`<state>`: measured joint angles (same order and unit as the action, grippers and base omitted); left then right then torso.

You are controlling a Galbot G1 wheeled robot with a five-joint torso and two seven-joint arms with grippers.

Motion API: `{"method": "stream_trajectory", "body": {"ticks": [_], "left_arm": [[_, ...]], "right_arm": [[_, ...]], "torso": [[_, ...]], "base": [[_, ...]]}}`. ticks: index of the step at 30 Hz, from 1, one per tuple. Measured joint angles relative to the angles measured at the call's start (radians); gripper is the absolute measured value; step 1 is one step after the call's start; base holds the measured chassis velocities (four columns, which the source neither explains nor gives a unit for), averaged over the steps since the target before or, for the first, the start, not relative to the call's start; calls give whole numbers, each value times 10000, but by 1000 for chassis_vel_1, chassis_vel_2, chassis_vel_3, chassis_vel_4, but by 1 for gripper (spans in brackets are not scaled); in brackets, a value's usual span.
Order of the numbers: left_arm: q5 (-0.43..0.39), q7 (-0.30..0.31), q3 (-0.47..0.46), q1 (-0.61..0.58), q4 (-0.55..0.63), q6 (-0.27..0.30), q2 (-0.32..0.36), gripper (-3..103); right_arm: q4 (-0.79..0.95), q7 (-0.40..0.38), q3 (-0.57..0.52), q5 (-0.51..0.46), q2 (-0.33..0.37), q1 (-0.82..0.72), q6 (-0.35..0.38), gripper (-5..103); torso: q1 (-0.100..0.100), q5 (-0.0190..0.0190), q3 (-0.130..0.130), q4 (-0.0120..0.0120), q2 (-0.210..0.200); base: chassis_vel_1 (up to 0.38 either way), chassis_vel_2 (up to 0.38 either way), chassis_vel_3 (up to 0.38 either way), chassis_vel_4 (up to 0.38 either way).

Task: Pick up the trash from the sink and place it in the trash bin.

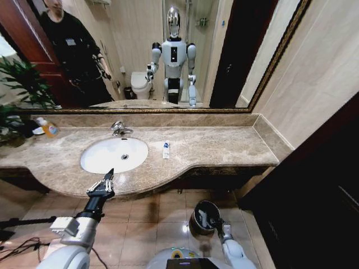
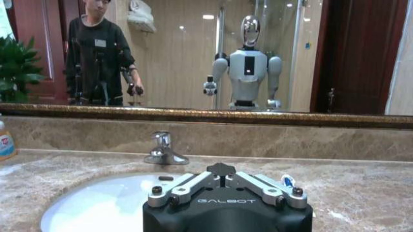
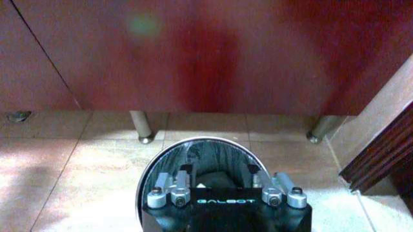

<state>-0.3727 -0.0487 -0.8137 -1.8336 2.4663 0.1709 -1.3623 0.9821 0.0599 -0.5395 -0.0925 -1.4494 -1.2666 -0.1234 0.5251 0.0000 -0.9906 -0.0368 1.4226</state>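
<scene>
bathroom: beige-brown marble surface (image 1: pixel 224 147) under a wide framed mirror (image 1: pixel 168 56), tiled floor below, dark cabinet at my right.

sink (image 1: pixel 95 162): white oval basin let into the surface, chrome faucet (image 1: pixel 118 129) behind it. no trash visible inside the basin from the head view.

trash: one white mini tube (image 1: pixel 166 150) with blue marks, lying on the surface just beside the sink's right rim, not in the basin. in the left wrist view its blue-marked end peeks past my gripper body (image 2: pixel 288 181).

trash bin (image 1: pixel 205 218): round, shiny rim, black liner, standing on the floor below the surface edge.

orange-yellow bottle (image 1: pixel 49 129): far left of the surface, not trash.

right gripper (image 3: pixel 219 181): lowered over the trash bin's mouth, fingers spread, empty; a small pale thing lies in the liner below it, too unclear to name.

left gripper (image 1: pixel 100 186): raised at the front edge of the surface, before the sink, fingers closed, holding nothing, pointed toward the faucet.

step, by my judgement: a drop into the bin looks finished; one tube remains. next move calls for carrying my left gripper rightward past the rim, lowering over the tube, and closing across its narrow width.
</scene>
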Motion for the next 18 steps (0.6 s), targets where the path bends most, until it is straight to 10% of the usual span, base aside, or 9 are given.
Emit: {"method": "stream_trajectory", "body": {"ticks": [9, 18], "left_arm": [[0, 0, 0, 0, 0, 0, 0, 0], [0, 0, 0, 0, 0, 0, 0, 0]], "right_arm": [[291, -9, 5, -34, -11, -200, -4, 88], [574, -25, 3, -83, 2, -367, 35, 100]], "torso": [[0, 0, 0, 0, 0], [0, 0, 0, 0, 0]], "base": [[0, 0, 0, 0], [0, 0, 0, 0]]}}
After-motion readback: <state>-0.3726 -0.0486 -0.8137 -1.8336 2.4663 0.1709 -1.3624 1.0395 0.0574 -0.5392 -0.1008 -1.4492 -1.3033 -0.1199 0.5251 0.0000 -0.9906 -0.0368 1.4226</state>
